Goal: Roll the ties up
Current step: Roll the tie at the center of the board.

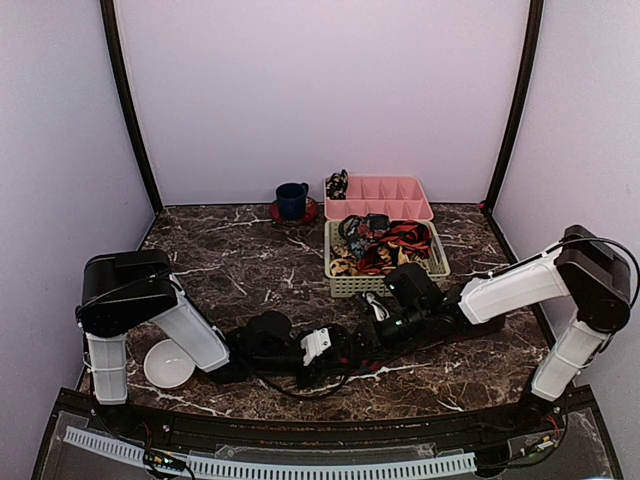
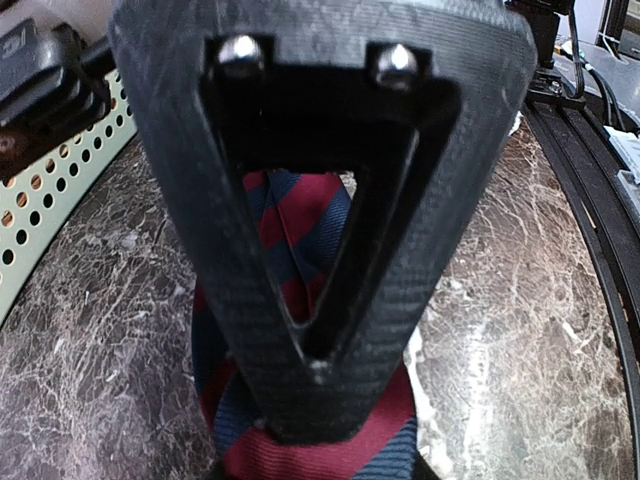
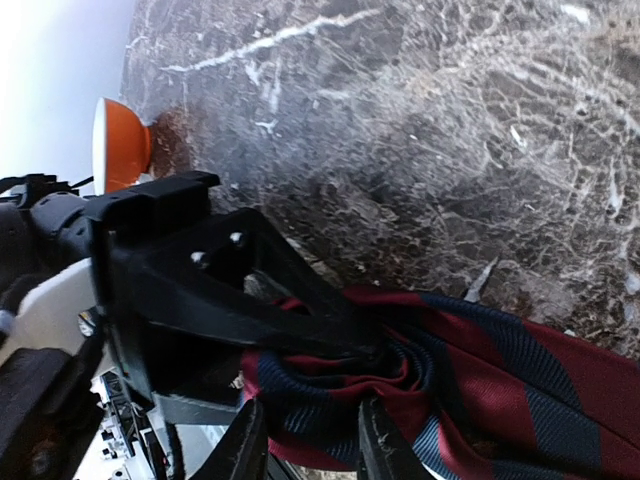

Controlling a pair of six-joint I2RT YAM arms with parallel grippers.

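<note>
A navy tie with red diagonal stripes lies on the dark marble table between the two arms. Its end is bunched into a loose coil. My left gripper is shut on that coil; its black fingers come to a point on the fabric. The tie shows through the finger's triangular cut-out and runs out beneath it. My right gripper meets it from the right, a finger pressed on each side of the coil. More ties fill the green basket.
The green perforated basket stands just behind the grippers. A pink divided tray with a coiled tie is behind it. A blue mug sits on a red saucer. A white bowl lies near left.
</note>
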